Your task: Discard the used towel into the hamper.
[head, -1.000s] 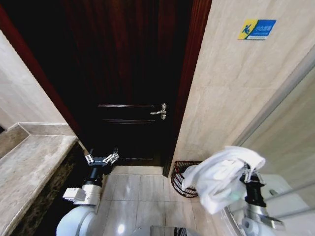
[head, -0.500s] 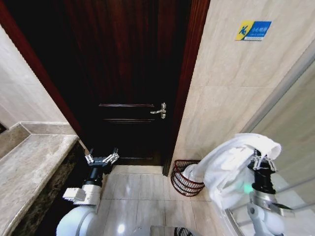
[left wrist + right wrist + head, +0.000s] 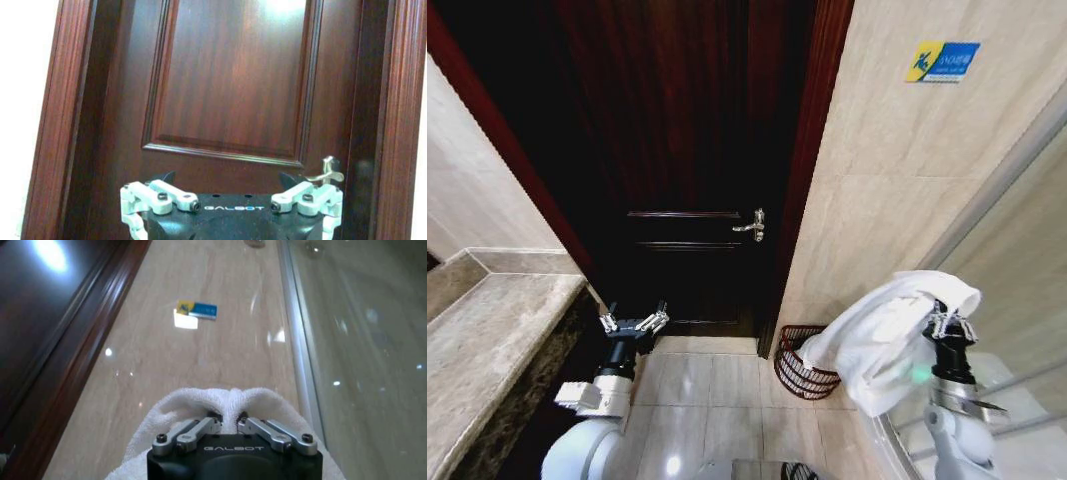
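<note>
Head view: the right gripper (image 3: 946, 322) is clamping a white towel (image 3: 882, 345), fingers pinched tight into a fold of it, holding it up by the beige wall. The hamper (image 3: 803, 362) is sitting on the floor against that wall beside the door frame, lower and to the gripper's left, so the right arm's way nearer. The left gripper (image 3: 634, 322) is idling spread open, facing the dark wooden door (image 3: 682, 150).

the towel (image 3: 882, 345) is showing plain white. the hamper (image 3: 802, 370) is showing dark reddish-brown openwork. the door (image 3: 682, 150) is showing deep mahogany grain, the wall (image 3: 897, 180) pale beige marble veining, and the sticker (image 3: 942, 60) blue and yellow.
</note>
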Available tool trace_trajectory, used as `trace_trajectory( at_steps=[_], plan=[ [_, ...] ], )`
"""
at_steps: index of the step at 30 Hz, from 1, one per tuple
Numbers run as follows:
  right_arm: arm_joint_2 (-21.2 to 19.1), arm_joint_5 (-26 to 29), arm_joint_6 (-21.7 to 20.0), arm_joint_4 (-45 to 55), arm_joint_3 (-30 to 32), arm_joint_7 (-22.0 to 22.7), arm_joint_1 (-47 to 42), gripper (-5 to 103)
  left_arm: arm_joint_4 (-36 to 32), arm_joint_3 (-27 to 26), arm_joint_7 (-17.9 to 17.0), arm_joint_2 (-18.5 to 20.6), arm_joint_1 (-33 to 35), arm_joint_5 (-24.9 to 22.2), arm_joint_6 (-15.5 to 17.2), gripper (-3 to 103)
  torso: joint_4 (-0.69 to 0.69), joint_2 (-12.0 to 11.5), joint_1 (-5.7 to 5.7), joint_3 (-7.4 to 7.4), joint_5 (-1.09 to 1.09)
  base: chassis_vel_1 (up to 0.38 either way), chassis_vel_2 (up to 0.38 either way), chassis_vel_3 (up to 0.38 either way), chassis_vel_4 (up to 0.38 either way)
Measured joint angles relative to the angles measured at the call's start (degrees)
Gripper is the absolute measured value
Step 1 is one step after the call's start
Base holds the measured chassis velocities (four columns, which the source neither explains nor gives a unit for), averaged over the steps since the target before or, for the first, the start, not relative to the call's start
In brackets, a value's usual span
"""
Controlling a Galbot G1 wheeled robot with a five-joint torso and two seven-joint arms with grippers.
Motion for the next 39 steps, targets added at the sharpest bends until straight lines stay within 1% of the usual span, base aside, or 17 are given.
trace_trajectory(
  at_steps=[6,10,11,13,19,27,30,32,34,36,39],
  plan=[
    [-0.56,-0.82,0.01,-4.45,-1.61,-0.25,3.57,8,0.00,0.00,0.00,0.00,0.00,0.00,0.00,100,0.01,0.00,0.00,0.00,-0.02,0.000,0.000,0.000,0.000],
    [-0.86,-1.03,0.31,-11.31,-4.24,-0.59,8.07,8,0.00,0.00,0.00,0.00,0.00,0.00,0.00,100,0.00,0.00,0.00,0.00,-0.01,0.000,0.000,0.000,0.000],
    [-0.86,-1.03,0.31,-11.31,-4.24,-0.59,8.07,8,0.00,0.00,0.00,0.00,0.00,0.00,0.00,100,0.00,0.00,0.00,0.00,-0.01,0.000,0.000,0.000,0.000],
    [-0.78,-1.01,0.39,-14.82,-5.62,-0.74,10.24,8,0.00,0.00,0.00,0.00,0.00,0.00,0.00,100,0.01,0.00,0.00,0.00,-0.01,0.000,0.000,0.000,0.000],
    [-0.16,-1.79,0.43,-20.54,-7.81,-1.47,14.23,8,0.00,0.00,0.00,0.00,0.00,0.00,0.00,100,0.00,0.00,0.00,0.00,-0.01,0.000,0.000,0.000,0.000],
    [0.09,-2.77,0.48,-25.94,-9.26,-2.09,18.16,8,0.00,0.00,0.00,0.00,0.00,0.00,0.00,100,0.00,0.00,0.00,0.00,-0.02,0.000,0.000,0.000,0.000],
    [0.22,-2.86,0.50,-30.32,-9.89,-2.73,20.41,8,0.00,0.00,0.00,0.00,0.00,0.00,0.00,100,0.00,0.00,0.00,0.00,-0.03,0.000,0.000,0.000,0.000],
    [0.28,-2.86,0.51,-31.33,-9.98,-2.88,20.85,8,0.00,0.00,0.00,0.00,0.00,0.00,0.00,100,0.00,0.00,0.00,0.00,-0.02,0.000,0.000,0.000,0.000],
    [0.54,-3.32,0.51,-34.93,-10.10,-3.20,22.39,8,0.00,0.00,0.00,0.00,0.00,0.00,0.00,100,0.00,0.00,0.00,0.00,-0.01,0.000,0.000,0.000,0.000],
    [0.61,-3.46,0.51,-35.62,-10.10,-3.24,22.67,8,0.00,0.00,0.00,0.00,0.00,0.00,0.00,100,0.01,0.00,0.00,0.00,-0.01,0.000,0.000,0.000,0.000],
    [1.43,-4.40,0.52,-39.47,-9.86,-3.42,24.05,8,0.00,0.00,0.00,0.00,0.00,0.00,0.00,100,0.00,0.00,0.00,0.00,-0.02,0.000,0.000,0.000,0.000]
  ],
)
